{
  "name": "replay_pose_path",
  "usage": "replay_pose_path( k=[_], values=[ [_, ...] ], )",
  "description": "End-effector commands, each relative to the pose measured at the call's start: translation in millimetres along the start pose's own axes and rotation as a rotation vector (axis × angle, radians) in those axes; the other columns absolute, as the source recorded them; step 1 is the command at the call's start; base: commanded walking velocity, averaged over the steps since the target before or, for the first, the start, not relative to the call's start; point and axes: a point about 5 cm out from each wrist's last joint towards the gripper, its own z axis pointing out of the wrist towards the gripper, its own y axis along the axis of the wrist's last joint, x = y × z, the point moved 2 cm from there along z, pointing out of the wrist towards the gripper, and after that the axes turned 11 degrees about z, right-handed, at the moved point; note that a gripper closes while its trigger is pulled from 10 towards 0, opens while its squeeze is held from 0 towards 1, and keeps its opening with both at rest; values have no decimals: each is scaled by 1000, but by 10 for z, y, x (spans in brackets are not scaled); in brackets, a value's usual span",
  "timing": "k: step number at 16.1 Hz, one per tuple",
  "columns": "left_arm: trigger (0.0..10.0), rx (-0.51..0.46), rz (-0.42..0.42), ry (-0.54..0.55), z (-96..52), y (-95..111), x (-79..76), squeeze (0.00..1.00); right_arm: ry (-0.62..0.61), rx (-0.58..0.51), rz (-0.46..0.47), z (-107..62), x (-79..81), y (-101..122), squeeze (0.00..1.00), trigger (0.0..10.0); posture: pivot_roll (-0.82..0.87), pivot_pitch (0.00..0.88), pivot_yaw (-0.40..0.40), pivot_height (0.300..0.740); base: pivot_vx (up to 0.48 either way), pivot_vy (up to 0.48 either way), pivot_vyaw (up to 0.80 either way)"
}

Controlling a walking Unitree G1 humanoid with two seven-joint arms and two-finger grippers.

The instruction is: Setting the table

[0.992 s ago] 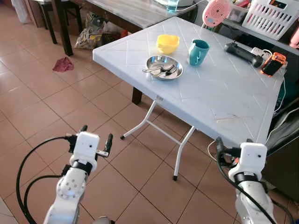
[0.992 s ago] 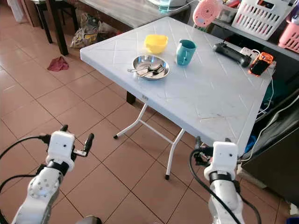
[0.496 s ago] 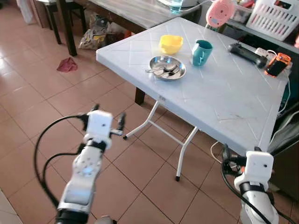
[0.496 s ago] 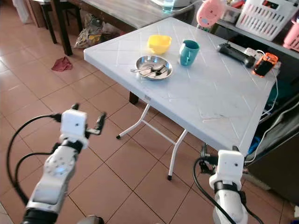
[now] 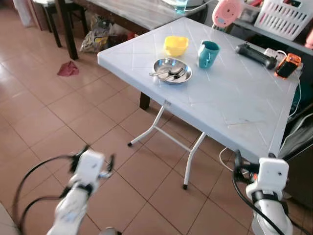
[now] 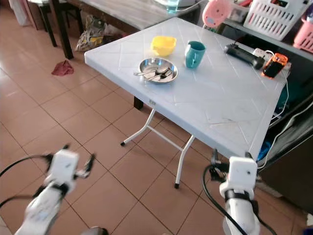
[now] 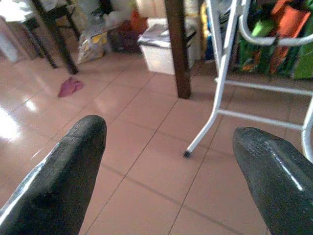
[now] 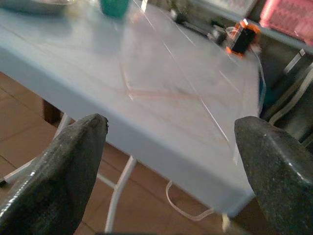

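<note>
Moved: left gripper dropped low again, blurred, fingers spread, empty.
Table: well ahead, out of reach.
Count: one yellow bowl, one steel plate stacked with cutlery, one teal mug, bunched at far corner, probably unsorted.
Right gripper: fingers apart, empty, near table edge.

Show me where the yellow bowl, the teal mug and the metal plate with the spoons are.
yellow bowl [image 5: 175, 45], left eye view, on its inner hollow.
teal mug [image 5: 207, 54], left eye view, on its outer wall.
metal plate [image 5: 162, 66], left eye view, on its bare rim.
</note>
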Motion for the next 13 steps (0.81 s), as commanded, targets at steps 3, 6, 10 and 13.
replay_pose_path(
  k=[3, 6, 10, 13],
  values=[
    [10000, 36, 51, 48, -303, -151, 116, 0, 38, 22, -16, 97, 5, -26, 0, 10000, 274, 148, -195, 714, 0, 0, 0],
    [10000, 24, 65, 69, -341, -151, 141, 0, 75, 18, -3, 186, 115, -12, 0, 10000, 293, 151, -202, 714, 0, 0, 0],
    [10000, -153, 39, 67, 129, 382, 85, 0, 79, 14, 69, 100, 155, -4, 0, 10000, 235, 145, -144, 714, 0, 0, 0],
    [10000, -288, 16, 35, 357, 817, 19, 0, 132, 9, 153, -135, 243, 42, 0, 10000, 168, 137, -79, 714, 0, 0, 0]
  ],
)
